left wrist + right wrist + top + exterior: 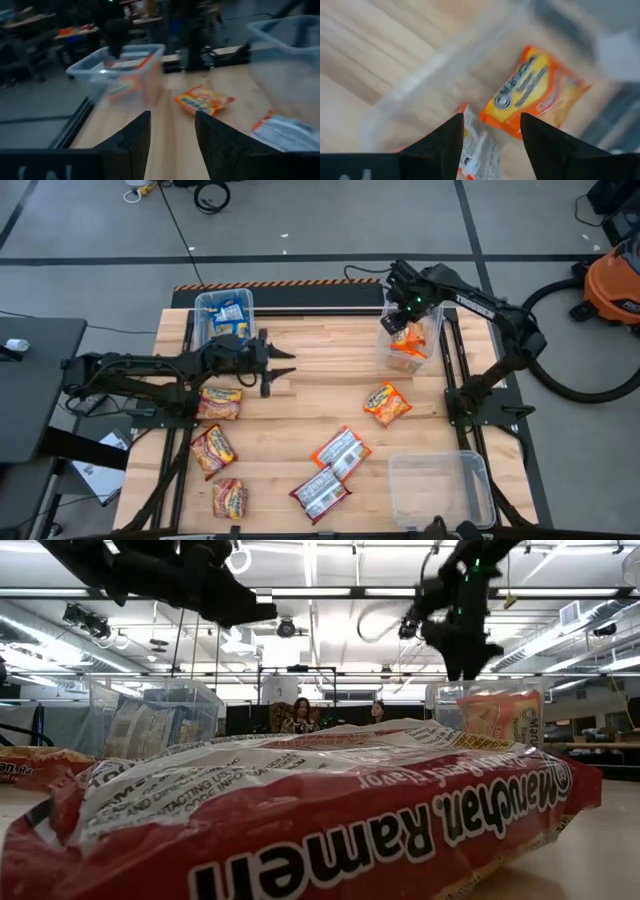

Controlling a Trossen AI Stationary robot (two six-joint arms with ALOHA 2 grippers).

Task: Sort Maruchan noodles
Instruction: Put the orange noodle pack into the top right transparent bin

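Your right gripper (490,132) hovers with fingers spread and empty over the far-right bin (432,348) holding orange packets (532,97), other noodles (340,452) scattered on the table (300,395); left gripper (172,135) fingers parted, empty, details blurred.

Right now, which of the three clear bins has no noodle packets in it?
The bin at the table's near right corner. The far left bin holds blue packets, and the far right bin holds orange ones.
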